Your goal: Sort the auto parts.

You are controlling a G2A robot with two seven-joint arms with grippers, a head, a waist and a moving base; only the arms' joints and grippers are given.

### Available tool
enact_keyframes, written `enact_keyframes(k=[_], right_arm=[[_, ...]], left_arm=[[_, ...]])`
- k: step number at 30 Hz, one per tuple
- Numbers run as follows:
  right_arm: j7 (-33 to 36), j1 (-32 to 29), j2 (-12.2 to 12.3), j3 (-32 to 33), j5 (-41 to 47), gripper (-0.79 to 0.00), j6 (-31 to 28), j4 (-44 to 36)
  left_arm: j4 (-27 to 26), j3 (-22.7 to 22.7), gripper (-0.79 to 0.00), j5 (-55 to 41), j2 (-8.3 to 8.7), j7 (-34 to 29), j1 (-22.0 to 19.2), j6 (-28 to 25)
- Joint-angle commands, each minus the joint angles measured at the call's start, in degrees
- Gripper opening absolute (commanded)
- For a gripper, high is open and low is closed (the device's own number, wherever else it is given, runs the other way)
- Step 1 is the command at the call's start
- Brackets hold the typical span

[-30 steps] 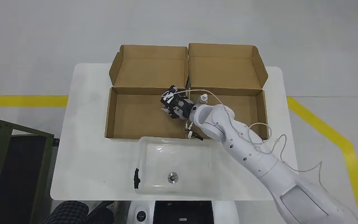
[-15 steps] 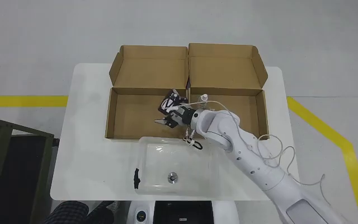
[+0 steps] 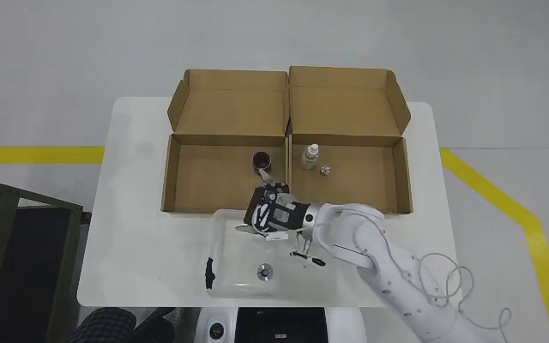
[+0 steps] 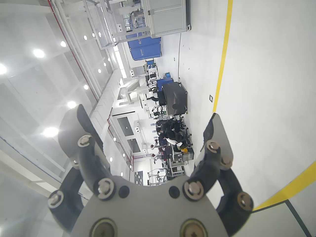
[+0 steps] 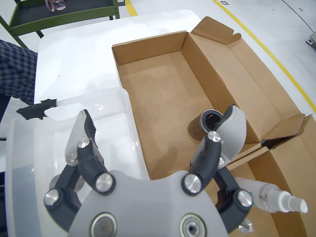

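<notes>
Since a second ago the right arm has drawn back from the left box towards the robot, and the right gripper now hangs over the line where that box's near wall meets the bin's far rim. The dark cylinder it covered then now stands uncovered.

The white rounded table carries everything. Two brown cardboard boxes sit side by side on its far half, touching, lids folded back flat. The left cardboard box holds one part: a dark metal cylindrical sleeve, standing on end with its open bore up, close to the wall it shares with the right cardboard box. In the right box a small white spray bottle stands near that same wall, with a tiny metallic part just beside it.

Just in front of the boxes sits a clear plastic bin, its far rim against the left box. A round silver metal disc lies on its floor, and a small black piece sits on its left rim.

The right gripper's jaws are spread wide with nothing between them; in its wrist view one finger is above the bin and the other partly hides the sleeve. The left gripper is likewise spread and empty, pointing out at the room.

A green metal shelf cart stands on the floor beside the table.
</notes>
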Motion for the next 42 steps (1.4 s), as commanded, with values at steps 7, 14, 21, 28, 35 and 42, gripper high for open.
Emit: enact_keyframes(k=[7,14,21,28,35,42], right_arm=[[-1.46,-4.18,0.79,0.37,-2.71,0.0,-2.21,-2.56],[-0.96,-7.93,1.68,0.86,-5.78,0.0,-4.71,-5.11],[-0.36,-11.37,2.63,1.7,-8.5,0.0,-7.11,-7.21],[-0.94,-13.86,3.52,3.14,-8.1,0.0,-10.51,-7.3],[-1.88,-16.45,4.43,4.75,-9.13,0.0,-12.4,-8.05],[-3.03,-17.85,5.03,5.76,-9.78,0.0,-12.89,-6.99]], left_arm=[[0.0,0.0,0.0,0.0,0.0,0.0,0.0,0.0],[0.0,0.0,0.0,0.0,0.0,0.0,0.0,0.0],[0.0,0.0,0.0,0.0,0.0,0.0,0.0,0.0],[0.0,0.0,0.0,0.0,0.0,0.0,0.0,0.0],[0.0,0.0,0.0,0.0,0.0,0.0,0.0,0.0],[0.0,0.0,0.0,0.0,0.0,0.0,0.0,0.0]])
